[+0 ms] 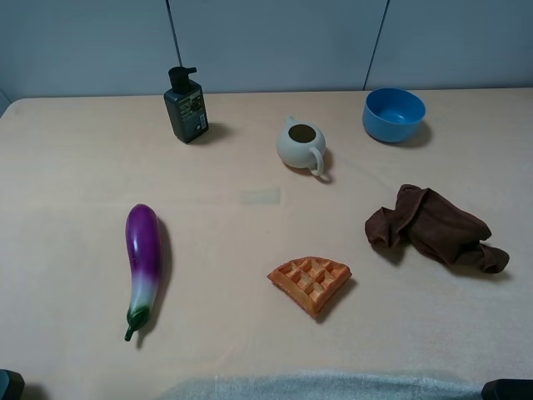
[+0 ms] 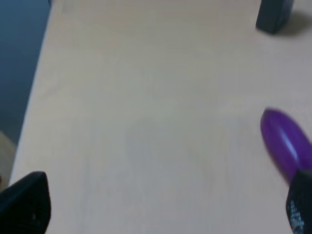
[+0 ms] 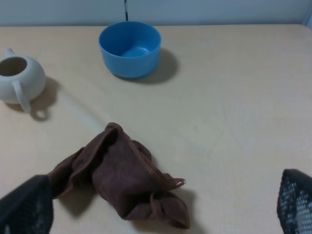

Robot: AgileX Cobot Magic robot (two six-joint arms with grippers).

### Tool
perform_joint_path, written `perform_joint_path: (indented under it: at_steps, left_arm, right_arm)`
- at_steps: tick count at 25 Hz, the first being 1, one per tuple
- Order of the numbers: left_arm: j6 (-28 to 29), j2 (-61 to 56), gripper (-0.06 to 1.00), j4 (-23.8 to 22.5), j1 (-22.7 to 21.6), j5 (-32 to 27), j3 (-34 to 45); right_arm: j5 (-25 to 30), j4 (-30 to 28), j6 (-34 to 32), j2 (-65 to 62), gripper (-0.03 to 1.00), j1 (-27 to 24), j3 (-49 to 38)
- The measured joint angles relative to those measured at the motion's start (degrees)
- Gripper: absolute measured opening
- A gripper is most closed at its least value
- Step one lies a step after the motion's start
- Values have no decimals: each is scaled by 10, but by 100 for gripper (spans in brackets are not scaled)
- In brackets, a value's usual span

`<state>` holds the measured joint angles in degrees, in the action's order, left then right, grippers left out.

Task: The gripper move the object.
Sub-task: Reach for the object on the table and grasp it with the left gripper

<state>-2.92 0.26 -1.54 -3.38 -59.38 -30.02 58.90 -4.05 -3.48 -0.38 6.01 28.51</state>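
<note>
The orange-brown waffle wedge (image 1: 310, 283) lies flat on the beige table (image 1: 75, 167), near the front middle, and shows only in the exterior high view. My left gripper (image 2: 161, 204) is open, its black fingertips (image 2: 24, 202) wide apart over bare table, with the eggplant's tip beside one of them. My right gripper (image 3: 160, 202) is open and empty, its fingertips (image 3: 295, 200) on either side of the brown cloth. Both grippers hang back at the table's front corners, well apart from the waffle. Only dark bits of the arms (image 1: 506, 389) show in the exterior high view.
A purple eggplant (image 1: 143, 258) (image 2: 285, 144) lies front left. A brown cloth (image 1: 433, 227) (image 3: 122, 175) lies right. At the back stand a dark pump bottle (image 1: 186, 106) (image 2: 274, 14), a cream teapot (image 1: 301, 145) (image 3: 17, 78) and a blue bowl (image 1: 393, 113) (image 3: 130, 48).
</note>
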Motion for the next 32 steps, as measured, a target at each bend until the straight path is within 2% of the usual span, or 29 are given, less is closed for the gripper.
perform_joint_path:
  at_steps: [9, 19, 32]
  left_arm:
    - [-19, 131, 95, 8, 0, 1, -72]
    - [-65, 296, 91, 59, 1, -1, -129]
    - [-80, 365, 90, 65, 50, 0, -150]
  right_arm:
    - [0, 0, 0, 0, 69, 0, 0]
    - [0, 0, 0, 0, 69, 0, 0]
    - [0, 0, 0, 0, 69, 0, 0]
